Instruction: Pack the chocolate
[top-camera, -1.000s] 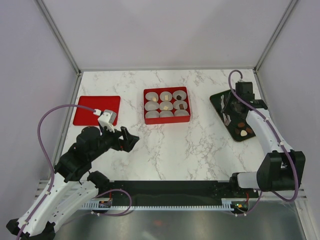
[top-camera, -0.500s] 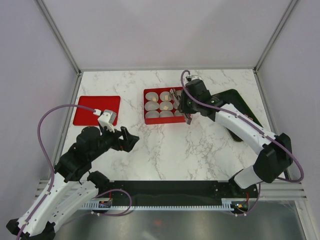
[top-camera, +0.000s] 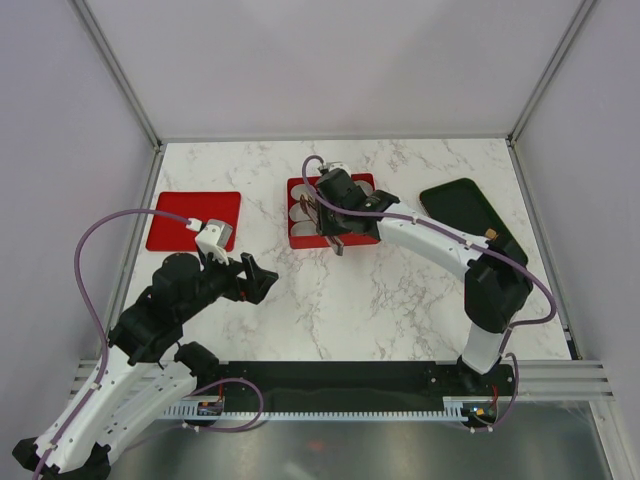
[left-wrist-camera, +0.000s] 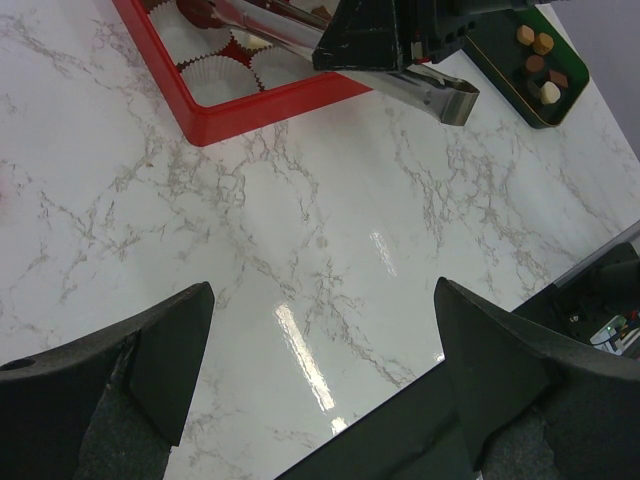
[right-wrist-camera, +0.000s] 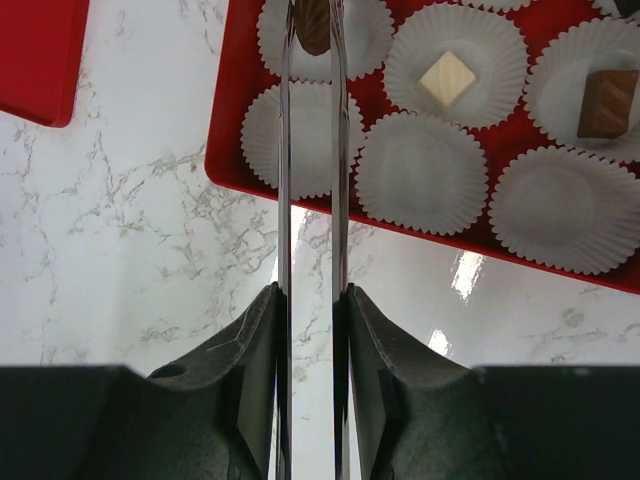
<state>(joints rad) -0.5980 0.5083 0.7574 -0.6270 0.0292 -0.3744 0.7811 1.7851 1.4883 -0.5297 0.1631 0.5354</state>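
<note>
My right gripper is shut on metal tongs, and the tong tips pinch a brown chocolate over a paper cup in the left column of the red box. A cream-white chocolate and a brown one lie in other cups. From above, the right gripper hangs over the box. More chocolates sit on the black tray. My left gripper stands open over bare marble, holding nothing.
A flat red lid lies at the left of the table. Several cups in the near row of the box, such as this white cup, hold nothing. The right arm stretches from the table's right side across to the box.
The right arm swung left from the black tray to the red box, carrying a brown chocolate in the tongs. The left arm has not moved.
</note>
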